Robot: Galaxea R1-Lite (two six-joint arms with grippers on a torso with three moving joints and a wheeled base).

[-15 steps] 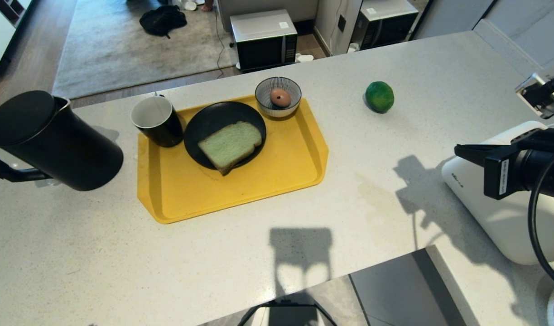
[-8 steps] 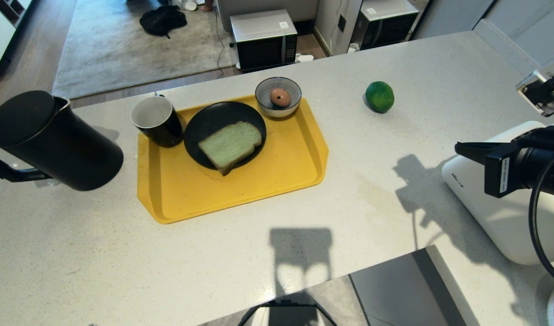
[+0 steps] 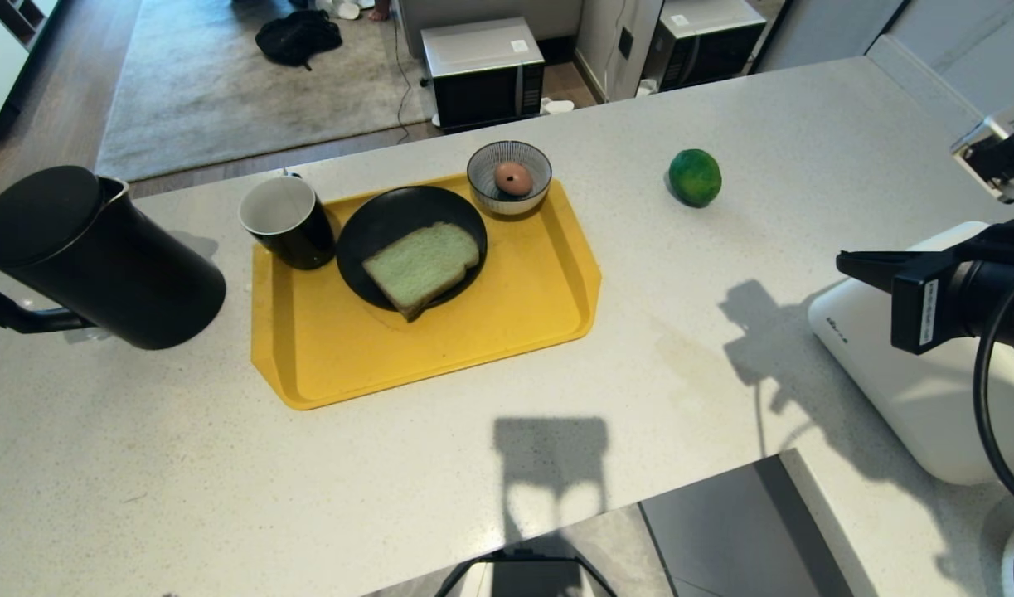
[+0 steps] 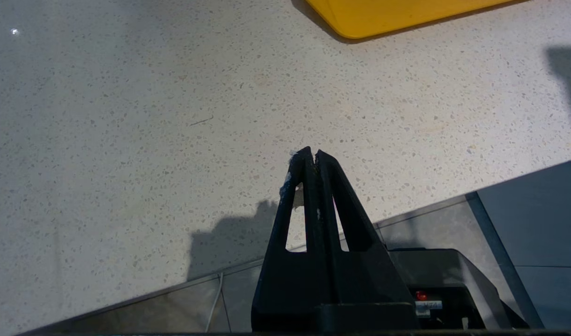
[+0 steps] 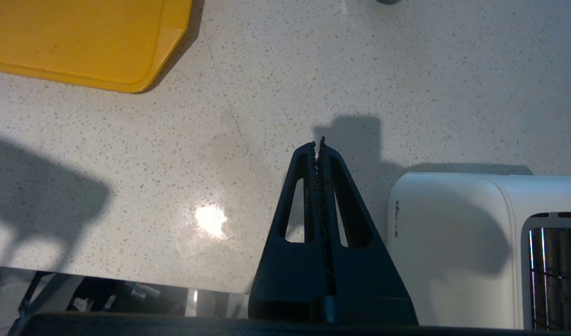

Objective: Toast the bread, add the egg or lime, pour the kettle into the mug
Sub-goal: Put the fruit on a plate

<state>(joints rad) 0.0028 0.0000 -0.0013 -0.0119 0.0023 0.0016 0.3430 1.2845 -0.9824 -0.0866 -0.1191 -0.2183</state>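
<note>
With both the left gripper (image 4: pixel 312 154) and right gripper (image 5: pixel 318 142) clenched empty, all 3 steps remain: the bread (image 3: pixel 421 266) sits untoasted far to the left of the right jaws.

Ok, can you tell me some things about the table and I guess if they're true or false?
1. The bread lies on a black plate. True.
2. The lime sits on the yellow tray. False: it rests on the bare counter, to the tray's right.
3. An egg is in the striped bowl. True.
4. The right gripper holds the bread. False: it is shut on nothing, beside the white toaster.
5. The kettle stands on the tray. False: it stands on the counter, left of the tray.
</note>
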